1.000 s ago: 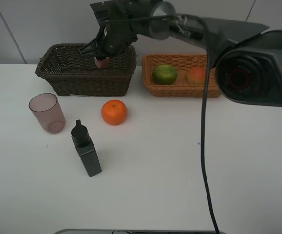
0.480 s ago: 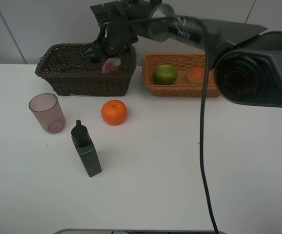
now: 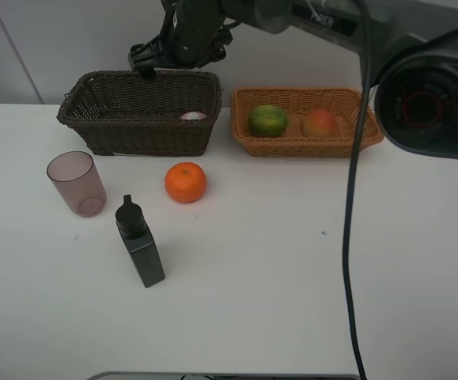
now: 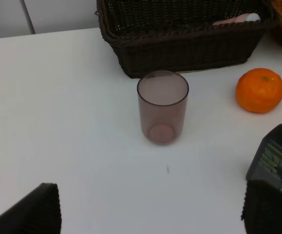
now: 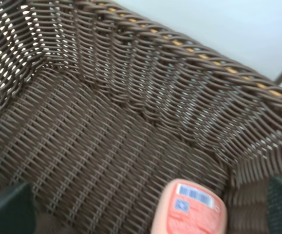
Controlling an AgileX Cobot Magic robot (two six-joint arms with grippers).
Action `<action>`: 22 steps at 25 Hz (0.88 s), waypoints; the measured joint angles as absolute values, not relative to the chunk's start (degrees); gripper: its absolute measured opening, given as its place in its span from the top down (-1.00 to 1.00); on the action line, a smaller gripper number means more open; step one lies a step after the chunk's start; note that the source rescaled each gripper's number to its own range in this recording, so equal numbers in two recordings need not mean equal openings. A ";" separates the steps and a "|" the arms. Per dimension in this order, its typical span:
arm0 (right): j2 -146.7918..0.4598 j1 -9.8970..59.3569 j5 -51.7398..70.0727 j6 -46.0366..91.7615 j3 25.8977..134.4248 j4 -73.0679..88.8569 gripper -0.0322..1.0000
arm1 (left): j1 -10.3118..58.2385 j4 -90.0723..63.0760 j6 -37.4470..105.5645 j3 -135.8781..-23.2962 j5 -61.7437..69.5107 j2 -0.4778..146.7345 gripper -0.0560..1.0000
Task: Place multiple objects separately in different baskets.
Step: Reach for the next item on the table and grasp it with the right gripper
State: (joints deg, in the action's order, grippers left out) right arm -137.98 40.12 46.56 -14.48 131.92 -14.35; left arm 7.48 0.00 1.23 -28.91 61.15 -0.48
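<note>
My right gripper (image 3: 145,58) reaches across and hovers open and empty above the back rim of the dark brown basket (image 3: 134,134). The slim pink bottle (image 3: 193,116) lies inside that basket at its right end; it shows below the open right gripper (image 5: 145,207) as a pink bottle (image 5: 189,212). The light tan basket (image 3: 292,148) holds the green fruit (image 3: 268,120) and the peach (image 3: 319,123). The orange (image 3: 185,182), the pinkish cup (image 3: 77,184) and the black square bottle (image 3: 140,241) stand on the table. My left gripper (image 4: 150,214) is open, well above the table in front of the cup (image 4: 162,107).
The white table (image 3: 292,269) ends at a wall behind the baskets. The right arm and its black cable (image 3: 347,261) cross above the tan basket. In the left wrist view the orange (image 4: 260,90) and the black bottle (image 4: 277,163) sit beside the cup.
The right gripper let go of the pink bottle, which dropped into the dark basket's right end. The gripper then rose and moved back above the basket's rear rim.
</note>
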 joint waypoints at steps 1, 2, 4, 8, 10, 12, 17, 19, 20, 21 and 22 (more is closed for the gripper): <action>-137.37 40.12 48.08 -14.48 131.92 -13.93 -1.00 | 7.48 0.00 1.23 -28.91 61.15 -0.48 -0.93; -136.87 40.12 49.77 -14.48 131.92 -13.39 -1.00 | 7.48 0.00 1.23 -28.91 61.15 -0.48 -0.93; -135.73 40.12 52.84 -14.48 131.92 -12.81 -1.00 | 7.48 0.00 1.23 -28.91 61.15 -0.48 -0.93; -133.83 40.12 58.83 -14.03 131.92 -12.79 -1.00 | 7.48 0.00 1.23 -28.91 61.15 -0.48 -0.93; -133.01 40.12 61.92 -12.45 131.92 -12.59 -1.00 | 7.48 0.00 1.23 -28.91 61.15 -0.48 -0.93; -132.31 40.12 64.20 -10.94 131.92 -11.64 -1.00 | 7.48 0.00 1.23 -28.91 61.15 -0.48 -0.93; -129.94 40.23 69.19 -9.73 130.28 -9.86 -1.00 | 7.48 0.00 1.23 -28.91 61.15 -0.48 -0.93; -128.47 40.35 69.68 -9.67 127.54 -9.73 -1.00 | 7.48 0.00 1.23 -28.91 61.15 -0.48 -0.93; -127.70 40.41 69.67 -9.63 126.10 -9.61 -1.00 | 7.48 0.00 1.23 -28.91 61.15 -0.48 -0.93; -126.67 40.46 69.50 -9.58 124.23 -9.53 -1.00 | 7.48 0.00 1.23 -28.91 61.15 -0.48 -0.93; -125.59 40.46 69.14 -9.61 122.20 -9.33 -1.00 | 7.48 0.00 1.23 -28.91 61.15 -0.48 -0.93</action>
